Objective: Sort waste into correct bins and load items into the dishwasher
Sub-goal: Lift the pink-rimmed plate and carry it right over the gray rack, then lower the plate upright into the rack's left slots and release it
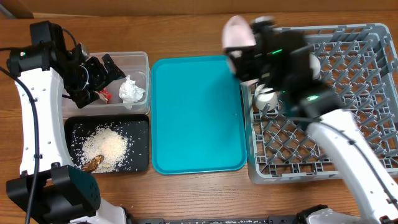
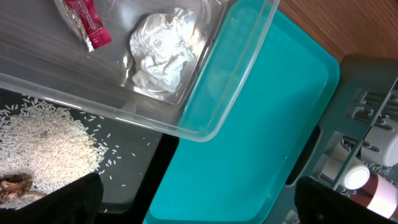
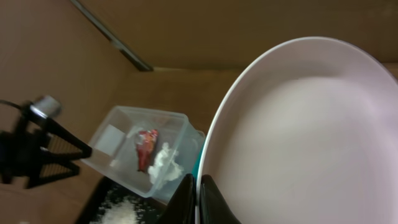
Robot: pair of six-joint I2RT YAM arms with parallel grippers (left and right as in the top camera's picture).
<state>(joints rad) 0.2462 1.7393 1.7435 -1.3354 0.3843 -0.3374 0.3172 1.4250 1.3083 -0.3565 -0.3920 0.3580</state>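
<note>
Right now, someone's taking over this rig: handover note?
Left gripper open, holding nothing, over the clear rectangular plastic tub.
Right gripper shut on the rim of the large round white plate, by a corner of the grey plastic dish rack.
Done: red snack wrapper and crumpled white napkin in the tub; white rice with brown chunks in the black plastic tray; small white cup in the rack.
Left: rack the plate; bowls not clearly visible.
</note>
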